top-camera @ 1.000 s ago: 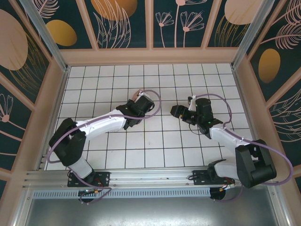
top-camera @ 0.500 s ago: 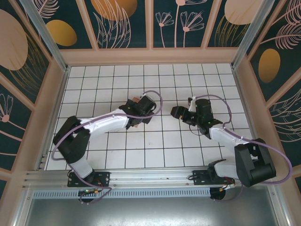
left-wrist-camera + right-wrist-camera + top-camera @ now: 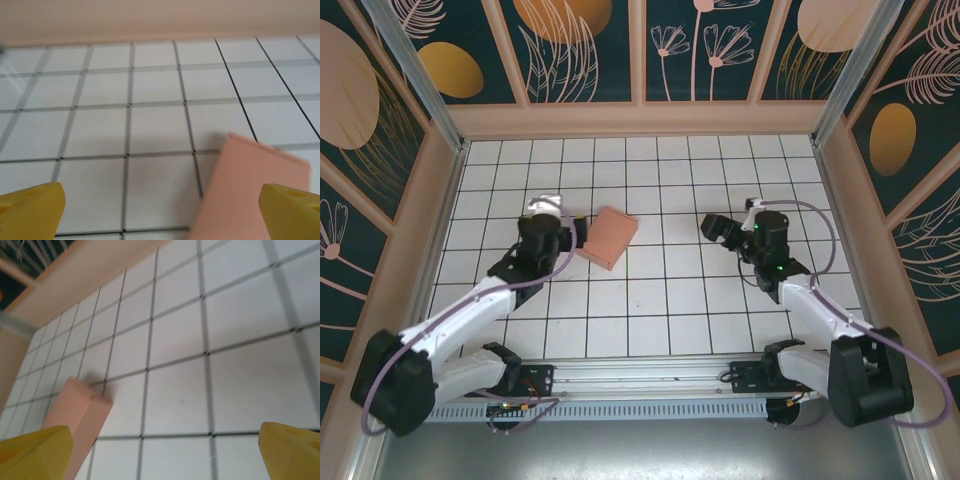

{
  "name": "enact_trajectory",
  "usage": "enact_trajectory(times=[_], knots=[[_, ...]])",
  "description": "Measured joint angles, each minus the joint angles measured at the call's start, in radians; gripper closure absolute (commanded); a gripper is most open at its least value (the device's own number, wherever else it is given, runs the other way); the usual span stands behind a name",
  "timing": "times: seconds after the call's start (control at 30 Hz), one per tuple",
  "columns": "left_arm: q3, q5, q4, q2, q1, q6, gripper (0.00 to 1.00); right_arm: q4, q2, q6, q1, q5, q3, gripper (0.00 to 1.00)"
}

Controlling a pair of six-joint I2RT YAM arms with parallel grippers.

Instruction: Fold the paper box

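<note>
Salmon-pink box (image 3: 607, 238): folded shut, lying flat on the white-tiled bench (image 3: 650, 320), just to 9 o'clock of the bench's middle; its inside is hidden.
Left pincer (image 3: 570, 233): at the box's 9 o'clock, just beside it. Its yellow fingertips (image 3: 30, 207) are spread wide and grip nothing. On the wrist camera the box sits by the 3 o'clock tip.
Right pincer (image 3: 712, 227): at the box's 3 o'clock, well apart from it, spread wide and holding nothing.

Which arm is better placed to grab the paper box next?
Probably left. The left gripper sits open right beside the paper box, and the left wrist view shows the box close in front of its fingers. The right gripper, also open, is farther off across the tiles.
</note>
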Motion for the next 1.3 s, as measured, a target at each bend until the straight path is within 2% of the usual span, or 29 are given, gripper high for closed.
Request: enact_trajectory(times=[0.17,0.33,0.5,0.73,0.97,1.3], knots=[[-0.229,-0.036,0.249,-0.117,0.112,0.110,0.01,0.186,-0.084,-0.161,-0.076,0.176,-0.137,0.04],[-0.372,-0.030,0.428,-0.123,0.235,0.176,0.01,0.423,-0.023,-0.302,-0.158,0.268,-0.275,0.03],[-0.400,0.032,0.624,0.017,0.343,0.184,0.02,0.698,0.174,-0.351,-0.235,0.280,-0.349,0.01],[-0.383,0.119,0.869,0.265,0.417,0.177,0.02,1.020,0.444,-0.386,-0.246,0.262,-0.340,0.01],[-0.340,0.191,1.028,0.438,0.484,0.166,0.01,1.052,0.473,-0.400,-0.246,0.243,-0.300,0.01],[-0.344,0.201,1.091,0.450,0.488,0.158,0.01,1.051,0.473,-0.401,-0.246,0.243,-0.274,0.01]])
